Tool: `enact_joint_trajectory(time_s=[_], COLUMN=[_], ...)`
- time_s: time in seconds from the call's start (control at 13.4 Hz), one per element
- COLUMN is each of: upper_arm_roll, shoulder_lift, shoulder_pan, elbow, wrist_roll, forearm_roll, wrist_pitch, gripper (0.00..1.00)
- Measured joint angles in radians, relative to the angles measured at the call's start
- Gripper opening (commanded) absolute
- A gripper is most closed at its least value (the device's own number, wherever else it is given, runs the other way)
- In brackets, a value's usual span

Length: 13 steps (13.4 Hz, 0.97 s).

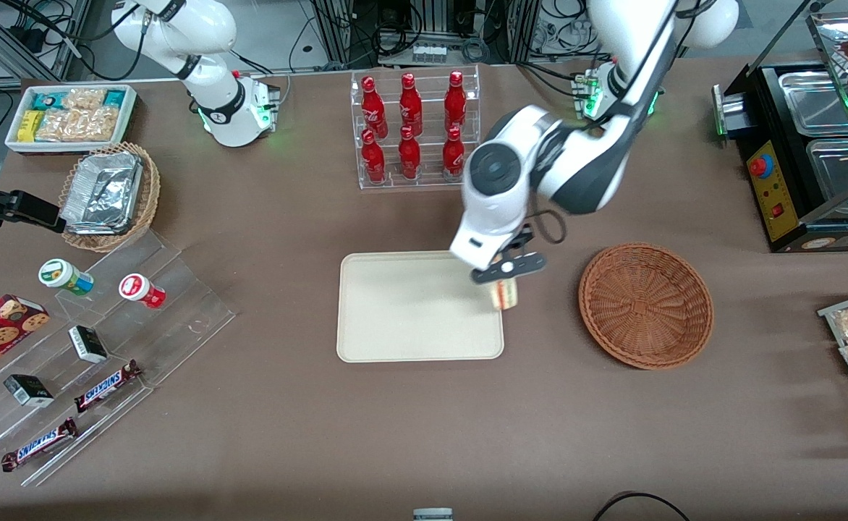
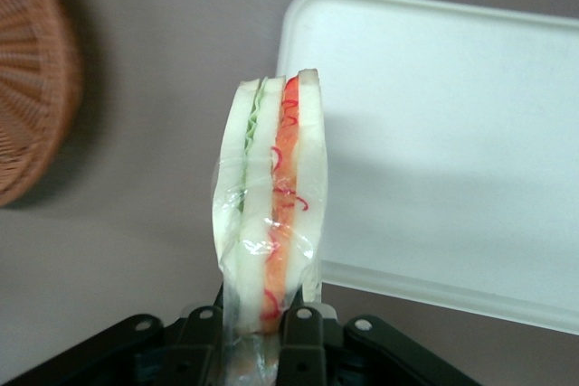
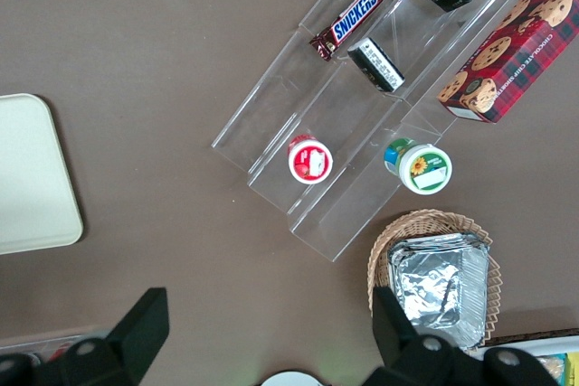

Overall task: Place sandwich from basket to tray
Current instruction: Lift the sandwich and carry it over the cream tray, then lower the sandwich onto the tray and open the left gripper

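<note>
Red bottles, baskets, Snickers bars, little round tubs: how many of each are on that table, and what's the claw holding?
Red bottles: 6
Wicker baskets: 2
Snickers bars: 2
Round tubs: 2
Tray: 1
Sandwich: 1, held in the part-open gripper at the tray's edge nearest the brown basket
Total: 14

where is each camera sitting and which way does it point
Front: high, facing the robots, looking down on the table; both arms show, gripper holding the sandwich over the tray edge.
Left wrist: looks past the gripper at sandwich, tray, basket.
Right wrist: looks down at snack shelves; parked fingers show.
Shared: tray, in all three.
</note>
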State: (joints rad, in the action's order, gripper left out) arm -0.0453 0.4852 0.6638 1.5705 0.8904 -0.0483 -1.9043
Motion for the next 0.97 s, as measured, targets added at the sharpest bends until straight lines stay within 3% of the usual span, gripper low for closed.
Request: enact_joint_trajectory(time_s=[0.3, 0.37, 0.97], upper_arm_roll=[0.000, 0.000, 0.001], shoulder_lift=[0.154, 0.176, 0.258], shoulder_pan=[0.059, 0.071, 0.139], elbow=[-0.098, -0.112, -0.147], wrist_roll=[0.000, 0.000, -0.021], forearm_roll=[0.000, 0.000, -0.002], wrist_pitch=[-0.136, -0.168, -0.296], gripper=[0.17, 0.21, 0.21])
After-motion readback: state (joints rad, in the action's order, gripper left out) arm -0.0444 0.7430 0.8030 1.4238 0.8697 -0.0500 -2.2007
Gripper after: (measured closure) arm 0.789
